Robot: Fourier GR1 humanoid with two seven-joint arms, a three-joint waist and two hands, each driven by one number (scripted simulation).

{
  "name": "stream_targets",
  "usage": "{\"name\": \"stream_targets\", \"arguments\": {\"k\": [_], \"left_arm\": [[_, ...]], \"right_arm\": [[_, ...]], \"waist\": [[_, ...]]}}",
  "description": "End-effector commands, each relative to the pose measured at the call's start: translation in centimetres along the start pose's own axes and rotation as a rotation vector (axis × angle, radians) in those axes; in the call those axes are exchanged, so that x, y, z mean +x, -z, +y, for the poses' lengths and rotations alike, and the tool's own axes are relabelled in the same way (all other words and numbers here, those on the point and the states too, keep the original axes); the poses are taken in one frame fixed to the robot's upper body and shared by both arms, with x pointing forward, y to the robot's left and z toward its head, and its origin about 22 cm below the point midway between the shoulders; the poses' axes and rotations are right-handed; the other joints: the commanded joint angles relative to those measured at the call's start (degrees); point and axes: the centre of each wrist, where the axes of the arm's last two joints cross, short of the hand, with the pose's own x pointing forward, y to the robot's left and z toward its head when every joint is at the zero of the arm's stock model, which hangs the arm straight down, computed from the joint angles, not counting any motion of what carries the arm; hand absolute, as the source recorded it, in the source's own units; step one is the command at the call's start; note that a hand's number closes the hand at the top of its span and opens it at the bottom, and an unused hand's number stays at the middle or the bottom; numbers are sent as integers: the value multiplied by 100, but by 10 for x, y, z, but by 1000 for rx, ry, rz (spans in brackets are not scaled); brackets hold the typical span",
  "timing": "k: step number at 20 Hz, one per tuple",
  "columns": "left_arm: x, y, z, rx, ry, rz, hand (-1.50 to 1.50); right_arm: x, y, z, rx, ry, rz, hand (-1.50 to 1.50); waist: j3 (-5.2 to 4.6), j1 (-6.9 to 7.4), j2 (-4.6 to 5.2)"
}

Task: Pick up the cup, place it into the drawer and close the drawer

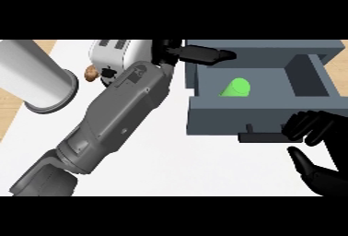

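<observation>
1. The cup (236, 87) is bright green and lies tipped on its side inside the open drawer (258, 117).
2. The cup is just to the right of the left hand (204, 54) and a little lower in the picture. They do not touch.
3. The left hand is black. It sits over the back left corner of the drawer, with its thumb pointing right and its fingers out of view past the top edge. It holds nothing.
4. The grey left forearm (115, 120) goes from that hand down to the bottom left of the picture, over the white table (170, 170).
5. The right hand (316, 152) is at the front right corner of the drawer. The cup is up and to the left of it, well apart.
6. The fingers of the right hand bend over the front of the drawer, right by the dark handle (262, 136). The thumb points away below them. I cannot tell if the fingers really grab the handle or the drawer.
7. The drawer is blue-grey and pulled out of a blue-grey cabinet (272, 48).
8. A white toaster (115, 57) stands to the left of the left hand, partly hidden by the forearm.
9. A small brown thing (89, 73) sits at the left of the toaster. I cannot tell what it is.
10. A big grey tube-like thing (34, 76) lies far left of the left hand.
</observation>
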Motion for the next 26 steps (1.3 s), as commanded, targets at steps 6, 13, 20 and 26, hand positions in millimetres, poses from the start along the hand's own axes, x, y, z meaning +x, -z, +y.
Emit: {"name": "stream_targets", "arguments": {"k": [6, 13, 20, 26], "left_arm": [[1, -45, 75, 99, -39, 19, -150], [19, -99, 137, 164, -58, 53, -150], [28, -140, 173, 159, -71, 47, -150], [20, -170, 200, 189, -72, 54, -150]], "right_arm": [[-3, -13, -16, 94, -229, 100, 150], [-4, -9, 6, 113, -280, 186, 150], [-31, 15, 11, 236, -553, 191, 150], [-67, 23, 11, 326, -791, 218, 150]], "waist": [[1, 206, -43], [0, 114, -15], [1, 207, 17], [2, 141, 40]]}}
